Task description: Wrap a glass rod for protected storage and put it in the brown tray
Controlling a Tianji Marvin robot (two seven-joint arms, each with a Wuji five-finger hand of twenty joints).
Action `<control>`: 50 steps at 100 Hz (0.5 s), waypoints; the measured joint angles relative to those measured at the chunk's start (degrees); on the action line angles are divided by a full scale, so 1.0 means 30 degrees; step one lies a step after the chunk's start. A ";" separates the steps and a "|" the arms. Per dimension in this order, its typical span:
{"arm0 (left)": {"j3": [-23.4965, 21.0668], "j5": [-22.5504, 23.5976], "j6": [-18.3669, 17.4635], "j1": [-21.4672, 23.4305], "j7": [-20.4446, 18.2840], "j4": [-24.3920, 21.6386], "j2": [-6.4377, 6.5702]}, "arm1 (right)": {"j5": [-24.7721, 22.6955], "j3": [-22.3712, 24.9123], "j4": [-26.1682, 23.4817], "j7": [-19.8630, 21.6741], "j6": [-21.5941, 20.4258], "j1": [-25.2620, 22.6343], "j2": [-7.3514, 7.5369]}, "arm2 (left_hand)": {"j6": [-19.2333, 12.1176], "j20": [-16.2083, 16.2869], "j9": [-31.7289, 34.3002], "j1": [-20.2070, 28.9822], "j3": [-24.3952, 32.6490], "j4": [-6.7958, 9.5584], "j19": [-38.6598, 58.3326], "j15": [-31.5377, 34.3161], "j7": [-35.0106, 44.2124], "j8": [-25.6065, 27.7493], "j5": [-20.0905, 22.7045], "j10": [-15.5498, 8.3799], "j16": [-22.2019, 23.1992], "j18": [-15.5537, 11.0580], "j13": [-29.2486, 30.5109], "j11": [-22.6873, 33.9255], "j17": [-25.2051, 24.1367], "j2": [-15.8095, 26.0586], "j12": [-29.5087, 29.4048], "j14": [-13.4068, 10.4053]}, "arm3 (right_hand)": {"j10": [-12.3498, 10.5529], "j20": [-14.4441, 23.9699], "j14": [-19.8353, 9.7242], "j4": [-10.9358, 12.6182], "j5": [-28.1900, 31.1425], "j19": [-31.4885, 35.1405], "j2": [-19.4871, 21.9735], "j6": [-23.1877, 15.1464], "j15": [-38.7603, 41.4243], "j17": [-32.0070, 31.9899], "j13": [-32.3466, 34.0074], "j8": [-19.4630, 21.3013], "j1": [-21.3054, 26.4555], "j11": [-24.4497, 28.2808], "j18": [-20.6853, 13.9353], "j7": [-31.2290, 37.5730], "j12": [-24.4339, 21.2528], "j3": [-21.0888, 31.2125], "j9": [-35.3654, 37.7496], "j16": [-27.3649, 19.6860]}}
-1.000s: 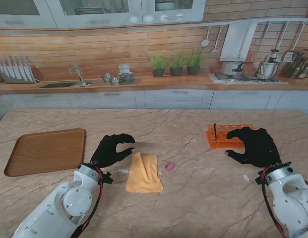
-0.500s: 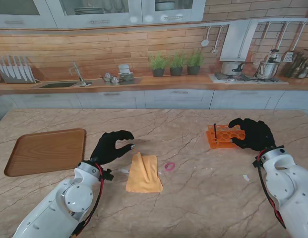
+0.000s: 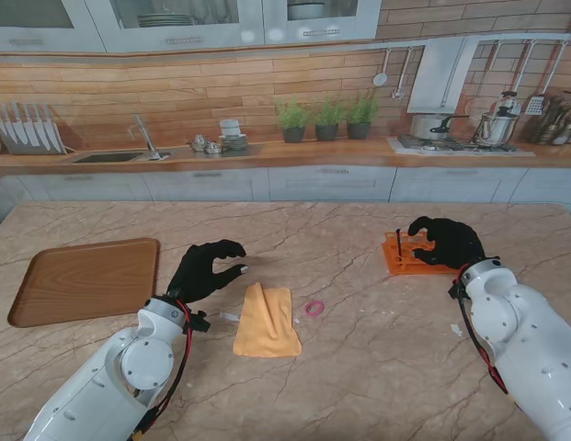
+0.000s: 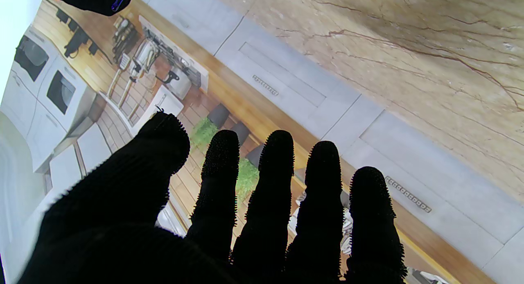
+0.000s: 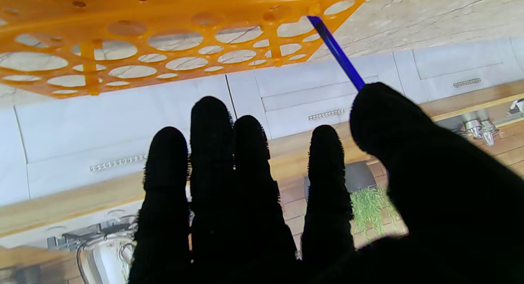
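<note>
Status: early, nothing wrapped yet. glass rod [image 3: 398, 246] stands upright in the orange rack [image 3: 416, 260], right of centre in the stand view; it reads dark there, blue in the right wrist view [image 5: 335, 50]. orange cloth [image 3: 266, 319] lies flat and unfolded at lower centre, a small pink ring [image 3: 314, 308] just beside its right edge. brown tray [image 3: 83, 278] at mid left looks bare.

right hand [image 3: 446, 242] is over the rack, just to the right of the rod. Fingers [image 5: 208, 153] are extended and loosely apart, thumb tip [image 5: 380, 112] still a little short of the rod, and nothing is pinched. My read: it's mid-reach for the rod.

left hand [image 3: 204, 271] hovers between tray and cloth, curled with thumb and forefinger apart, holding nothing. In its wrist view the fingers [image 4: 278, 169] are slightly spread.

Left to do, as I judge it: pull rod from rack, lay it on cloth, roll, carry to tray.

Clearances: rack sits well in from the table's far edge, and the rod leans slightly, so lift along its axis to avoid snagging the hole. Table between rack and cloth is open. Tray is near the left table edge, with the left hand beside the route
</note>
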 measured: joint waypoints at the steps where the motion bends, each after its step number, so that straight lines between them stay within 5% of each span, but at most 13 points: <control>1: 0.0002 -0.0003 0.0004 -0.0001 0.0000 0.0000 -0.0001 | 0.0045 -0.0057 0.0061 0.0000 0.0011 0.0049 0.0000 | 0.0000 -0.0001 0.0000 0.0007 -0.0031 0.0000 0.0000 0.0043 0.0000 0.0000 0.0000 0.0000 0.0000 0.0000 0.0000 0.0000 0.0000 0.0000 0.0000 0.0000 | 0.0000 0.0000 0.0000 0.0000 0.0002 0.0000 0.0000 0.0002 0.0011 0.0000 -0.0088 -0.0001 0.0000 0.0000 0.0000 -0.0005 0.0000 0.0003 0.0000 0.0004; 45: 0.0078 -0.0070 0.0292 -0.0045 0.0037 0.0004 -0.0036 | 0.1271 -0.1982 0.2058 0.0352 0.0043 0.1690 -0.0143 | 0.0002 -0.0006 0.0002 0.0142 -0.0201 0.0000 0.0000 0.0155 0.0000 0.0000 0.0003 0.0002 0.0000 0.0005 0.0000 0.0000 -0.0006 0.0000 0.0000 0.0001 | -0.0026 0.0000 -0.0030 -0.0045 0.1200 0.0112 0.0006 0.0209 0.0387 0.0032 0.0779 -0.0183 0.0190 -0.0040 -0.0006 -0.0058 0.0000 0.0858 0.0623 0.0163; 50: 0.0106 -0.0065 0.0352 -0.0058 0.0037 0.0014 -0.0036 | 0.1334 -0.2118 0.2168 0.0385 0.0017 0.1795 -0.0154 | 0.0002 -0.0006 0.0002 0.0142 -0.0201 0.0000 0.0000 0.0155 0.0000 0.0000 0.0003 0.0002 0.0000 0.0006 0.0000 0.0000 -0.0006 0.0000 0.0000 0.0001 | -0.0029 0.0000 -0.0030 -0.0732 0.1296 0.0132 0.0006 0.0210 0.0481 0.0039 0.0559 -0.0426 0.0191 -0.0041 -0.0005 -0.0067 0.0000 0.0858 0.0768 0.0172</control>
